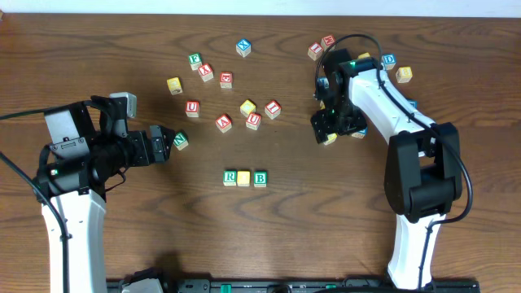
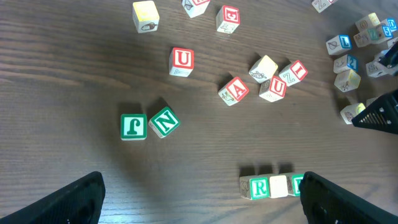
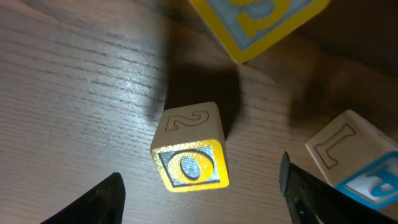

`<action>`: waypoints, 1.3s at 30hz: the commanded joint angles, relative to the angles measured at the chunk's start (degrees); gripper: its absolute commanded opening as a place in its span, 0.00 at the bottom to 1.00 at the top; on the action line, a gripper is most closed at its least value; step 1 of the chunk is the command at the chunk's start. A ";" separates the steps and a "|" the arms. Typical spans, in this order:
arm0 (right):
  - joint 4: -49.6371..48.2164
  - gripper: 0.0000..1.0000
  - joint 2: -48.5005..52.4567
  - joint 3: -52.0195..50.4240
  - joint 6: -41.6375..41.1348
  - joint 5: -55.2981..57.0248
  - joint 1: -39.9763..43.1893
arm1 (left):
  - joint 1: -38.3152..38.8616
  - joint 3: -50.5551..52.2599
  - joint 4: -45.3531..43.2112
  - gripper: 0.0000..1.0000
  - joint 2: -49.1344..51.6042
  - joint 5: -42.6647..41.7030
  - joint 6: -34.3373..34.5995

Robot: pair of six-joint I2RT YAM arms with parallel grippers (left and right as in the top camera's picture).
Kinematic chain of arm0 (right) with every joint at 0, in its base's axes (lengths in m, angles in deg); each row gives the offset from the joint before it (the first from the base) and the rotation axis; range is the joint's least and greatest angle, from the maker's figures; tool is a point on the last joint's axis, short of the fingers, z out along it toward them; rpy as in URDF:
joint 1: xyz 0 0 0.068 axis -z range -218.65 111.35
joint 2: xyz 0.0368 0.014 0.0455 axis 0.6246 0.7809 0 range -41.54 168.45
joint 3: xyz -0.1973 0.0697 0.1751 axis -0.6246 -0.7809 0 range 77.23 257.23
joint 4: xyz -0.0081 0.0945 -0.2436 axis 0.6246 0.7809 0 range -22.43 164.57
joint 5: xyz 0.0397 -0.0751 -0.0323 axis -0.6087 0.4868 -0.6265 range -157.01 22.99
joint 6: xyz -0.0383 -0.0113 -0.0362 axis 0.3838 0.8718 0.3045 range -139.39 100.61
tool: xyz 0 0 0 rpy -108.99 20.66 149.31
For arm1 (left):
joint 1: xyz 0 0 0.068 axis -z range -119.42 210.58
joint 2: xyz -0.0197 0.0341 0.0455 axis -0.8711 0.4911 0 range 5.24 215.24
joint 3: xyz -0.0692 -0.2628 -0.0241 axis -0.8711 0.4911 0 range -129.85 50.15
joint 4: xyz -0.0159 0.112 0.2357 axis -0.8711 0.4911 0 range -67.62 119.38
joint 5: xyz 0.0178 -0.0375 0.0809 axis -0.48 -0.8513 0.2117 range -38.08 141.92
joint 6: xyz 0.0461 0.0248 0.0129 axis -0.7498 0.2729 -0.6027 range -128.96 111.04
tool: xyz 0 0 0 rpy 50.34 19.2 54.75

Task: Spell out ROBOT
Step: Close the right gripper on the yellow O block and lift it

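A row of three blocks lies mid-table: green R [image 1: 230,177], a yellow block [image 1: 244,177] and green B [image 1: 260,177]. The row also shows in the left wrist view [image 2: 260,186], with the B partly behind a finger. My right gripper [image 1: 328,129] is open, low over a yellow O block [image 3: 189,149] that lies between its fingers [image 3: 199,202], untouched. The O block shows in the overhead view [image 1: 330,139]. My left gripper [image 1: 165,146] is open and empty [image 2: 205,205], just left of a green N block [image 1: 181,141].
Red letter blocks U [image 1: 192,107], A [image 1: 224,123] and U [image 1: 254,121] are scattered behind the row. A green J block [image 2: 133,126] sits by the N. A blue-lettered block [image 3: 357,158] and a yellow-blue block [image 3: 261,22] crowd the O block.
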 commanded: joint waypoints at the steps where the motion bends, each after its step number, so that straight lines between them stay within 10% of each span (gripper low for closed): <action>1: -0.22 0.74 0.61 -0.55 2.03 1.55 -0.79 | -0.26 -1.05 0.00 0.98 -0.11 -0.28 -0.33; 39: -8.46 0.52 0.61 -6.27 6.86 5.42 -5.33 | -0.26 -1.05 -0.02 0.98 -0.11 -0.28 -0.35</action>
